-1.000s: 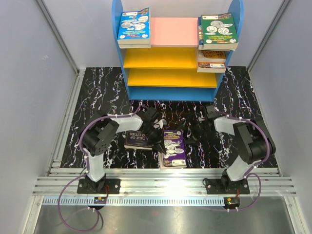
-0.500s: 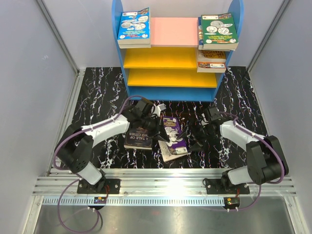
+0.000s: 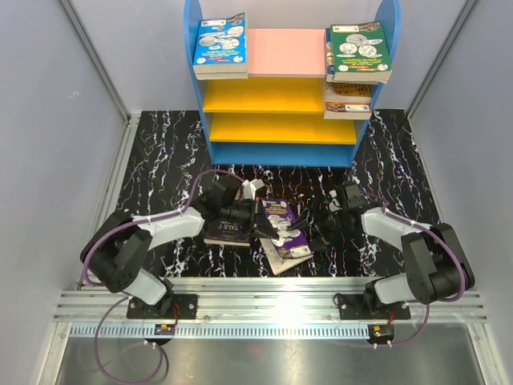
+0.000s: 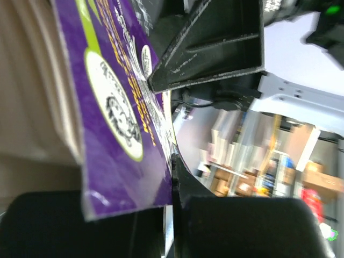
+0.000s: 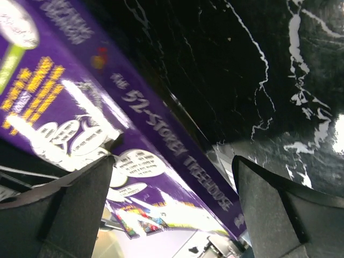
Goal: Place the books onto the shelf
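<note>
The left fingers [image 4: 215, 43] are pinched shut on the left edge of the thin purple paperback [image 3: 286, 228], apparently levering it off the black marbled table [image 3: 160, 160] so the right fingers [image 5: 279, 215], spread wide and empty by its spine, can help carry it to the blue-sided shelf [image 3: 280, 154] well behind.

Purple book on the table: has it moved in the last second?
Yes. The purple book has twisted: its far end swung toward the brown book, its near end away from it. The left claw is shut on it.
</note>
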Robot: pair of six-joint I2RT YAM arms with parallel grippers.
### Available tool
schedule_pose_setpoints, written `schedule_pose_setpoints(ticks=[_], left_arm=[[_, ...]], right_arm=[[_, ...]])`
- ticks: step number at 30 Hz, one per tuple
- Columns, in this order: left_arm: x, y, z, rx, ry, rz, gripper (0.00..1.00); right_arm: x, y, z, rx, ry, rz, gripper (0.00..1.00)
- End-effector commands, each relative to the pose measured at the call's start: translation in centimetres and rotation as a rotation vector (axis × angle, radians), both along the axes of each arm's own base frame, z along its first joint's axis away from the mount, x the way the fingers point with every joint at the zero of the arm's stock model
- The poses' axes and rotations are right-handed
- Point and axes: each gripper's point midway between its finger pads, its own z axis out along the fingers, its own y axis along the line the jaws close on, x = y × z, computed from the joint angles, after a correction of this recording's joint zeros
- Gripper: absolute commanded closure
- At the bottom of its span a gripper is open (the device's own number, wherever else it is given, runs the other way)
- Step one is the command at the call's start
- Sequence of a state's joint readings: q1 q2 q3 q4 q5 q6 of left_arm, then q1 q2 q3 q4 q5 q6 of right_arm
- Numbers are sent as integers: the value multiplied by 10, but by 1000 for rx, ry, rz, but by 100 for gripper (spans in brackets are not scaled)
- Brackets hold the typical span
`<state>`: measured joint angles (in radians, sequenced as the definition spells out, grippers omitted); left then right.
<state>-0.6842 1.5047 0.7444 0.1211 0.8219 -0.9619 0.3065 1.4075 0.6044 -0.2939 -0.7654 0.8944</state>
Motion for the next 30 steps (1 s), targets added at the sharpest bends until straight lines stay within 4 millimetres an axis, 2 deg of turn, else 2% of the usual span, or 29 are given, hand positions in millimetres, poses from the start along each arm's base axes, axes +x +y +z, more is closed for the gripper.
schedule_pose_setpoints(ticks=[1,4,5,8,9,11,12,13,14,15,16,17,18,19,20,21,22,23,25,26,28,30], left_arm=[[-3,-19,41,-260,-65,-94,100],[0,-22,25,-243,-33,-97,100],[1,-22,21,-235,-26,-92,100],[5,-23,5,-179,4,-80,100],[7,-22,-1,-155,-22,-86,96],[8,-19,-11,-80,1,-72,91],[11,-19,-10,-67,-37,-79,78],[6,-14,-16,-17,-4,-80,71],[10,-11,-16,18,-29,-55,62],[15,-9,-13,43,-88,-66,44],[8,3,-23,137,-42,-65,34],[20,12,-28,235,-90,-9,28],[25,22,-24,302,-165,2,25],[26,37,-16,400,-172,23,18],[43,55,-17,526,-266,94,15],[39,73,-3,598,-296,119,12],[60,83,21,662,-404,201,4],[65,91,34,699,-446,236,4],[69,109,65,747,-523,287,3],[78,112,92,746,-597,342,3],[77,114,121,713,-700,354,3],[72,97,148,635,-824,311,3]], right_arm=[[14,20,32,196,-88,-1,0],[14,23,40,247,-113,-2,0],[14,24,43,257,-123,-1,3],[13,24,59,287,-162,11,35],[11,24,66,296,-180,15,53],[10,25,78,317,-209,28,70],[8,24,87,323,-227,31,87],[7,24,91,323,-239,34,93],[6,24,96,322,-249,39,100],[4,22,104,306,-252,44,100],[6,21,107,284,-262,36,100],[12,21,120,279,-299,38,100],[9,19,123,259,-294,39,100],[12,18,127,242,-304,30,100],[15,18,137,236,-320,33,100],[16,18,140,231,-324,32,100],[19,18,142,222,-326,28,100],[22,19,147,219,-336,27,100],[25,19,142,197,-314,31,100],[28,19,140,187,-297,30,100],[32,20,136,172,-287,35,100],[35,21,132,166,-268,35,100]])
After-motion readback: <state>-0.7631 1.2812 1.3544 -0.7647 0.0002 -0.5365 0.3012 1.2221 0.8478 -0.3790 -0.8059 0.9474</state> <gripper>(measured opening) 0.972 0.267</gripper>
